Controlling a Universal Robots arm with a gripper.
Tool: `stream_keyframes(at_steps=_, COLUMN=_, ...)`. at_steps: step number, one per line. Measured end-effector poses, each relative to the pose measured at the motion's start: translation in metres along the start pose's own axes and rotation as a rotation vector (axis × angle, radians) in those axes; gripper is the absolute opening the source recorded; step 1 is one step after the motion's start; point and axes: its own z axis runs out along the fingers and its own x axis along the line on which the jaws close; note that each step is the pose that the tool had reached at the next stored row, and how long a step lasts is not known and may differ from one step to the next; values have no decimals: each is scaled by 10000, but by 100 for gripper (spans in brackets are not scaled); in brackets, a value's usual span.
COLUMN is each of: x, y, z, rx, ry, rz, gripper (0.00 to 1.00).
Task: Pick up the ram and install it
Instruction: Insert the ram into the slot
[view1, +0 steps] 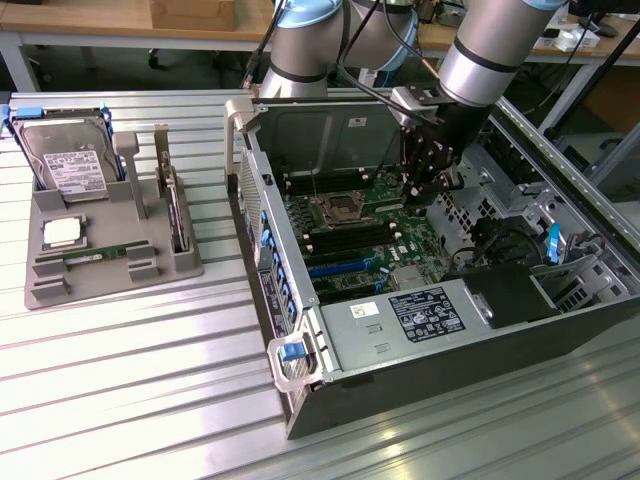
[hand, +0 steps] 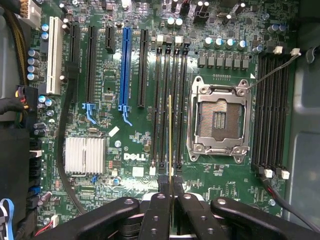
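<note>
In the wrist view the ram (hand: 170, 135) shows edge-on as a thin green-gold line, and my gripper (hand: 170, 184) is shut on it between two black fingers (hand: 156, 210). It hangs over the row of black memory slots (hand: 165, 100) beside the open processor socket (hand: 218, 120); I cannot tell if it touches a slot. In the exterior view my gripper (view1: 432, 185) reaches down into the open computer case (view1: 420, 330), above the green motherboard (view1: 370, 225).
On the exterior view's left a grey tray (view1: 60, 290) holds a hard drive (view1: 68, 160), a square silver chip (view1: 63, 233) and a green stick (view1: 95, 255). Case walls, a drive cage (view1: 520, 290), cables and a blue slot (hand: 124, 65) crowd the motherboard.
</note>
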Motion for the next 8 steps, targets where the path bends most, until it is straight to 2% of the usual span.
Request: stream_keyframes(at_steps=8, x=-1, y=17, z=25, rx=0, ry=-3, rz=0, gripper=12)
